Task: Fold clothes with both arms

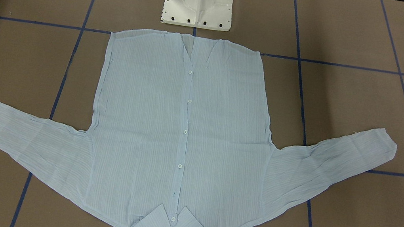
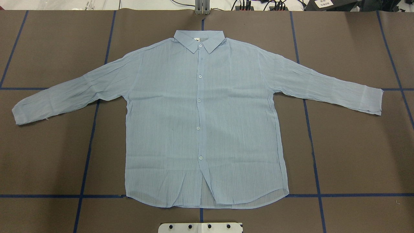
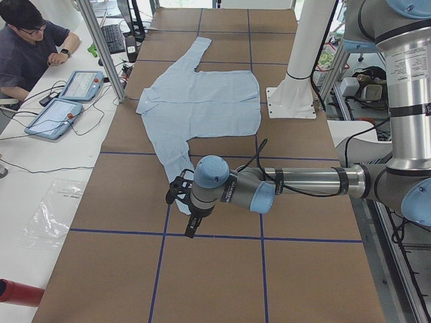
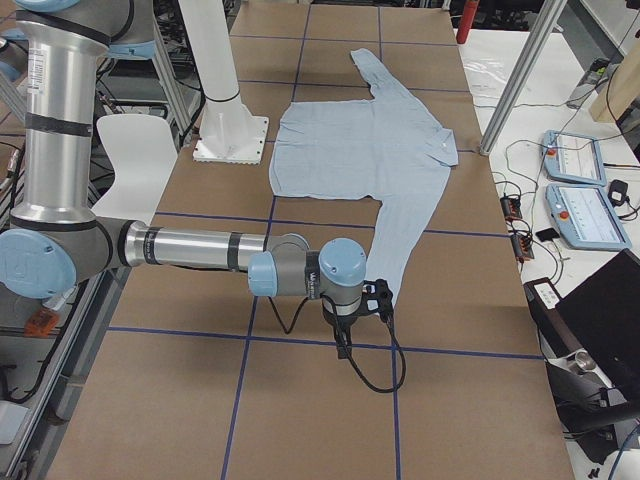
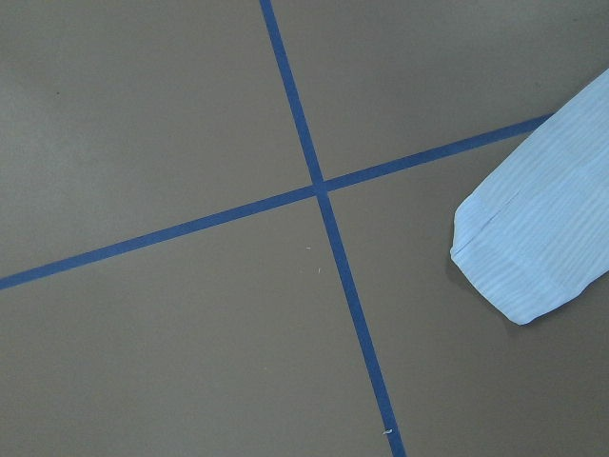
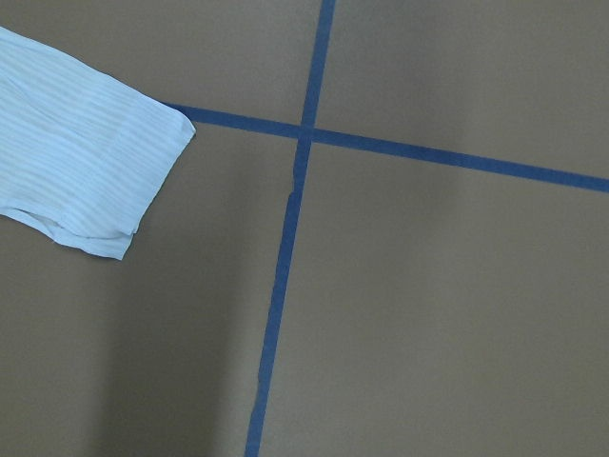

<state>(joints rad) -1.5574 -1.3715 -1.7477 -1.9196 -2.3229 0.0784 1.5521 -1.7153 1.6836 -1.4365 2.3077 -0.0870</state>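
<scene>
The light blue striped shirt (image 2: 200, 119) lies flat and face up on the brown table, buttoned, with both sleeves spread out and its collar (image 2: 199, 40) on the side far from the robot. It also shows in the front-facing view (image 1: 182, 134). My left gripper (image 3: 182, 196) hovers beyond the left sleeve's cuff (image 5: 538, 238). My right gripper (image 4: 377, 298) hovers beyond the right sleeve's cuff (image 6: 81, 181). Both grippers show only in the side views, so I cannot tell whether they are open or shut. Neither touches the shirt.
The white pedestal base (image 1: 198, 1) stands just behind the shirt's hem. Blue tape lines (image 2: 87, 152) grid the table. An operator (image 3: 27, 47) sits beside two tablets (image 3: 67, 101) at the far edge. A metal post (image 4: 520, 80) stands near the collar.
</scene>
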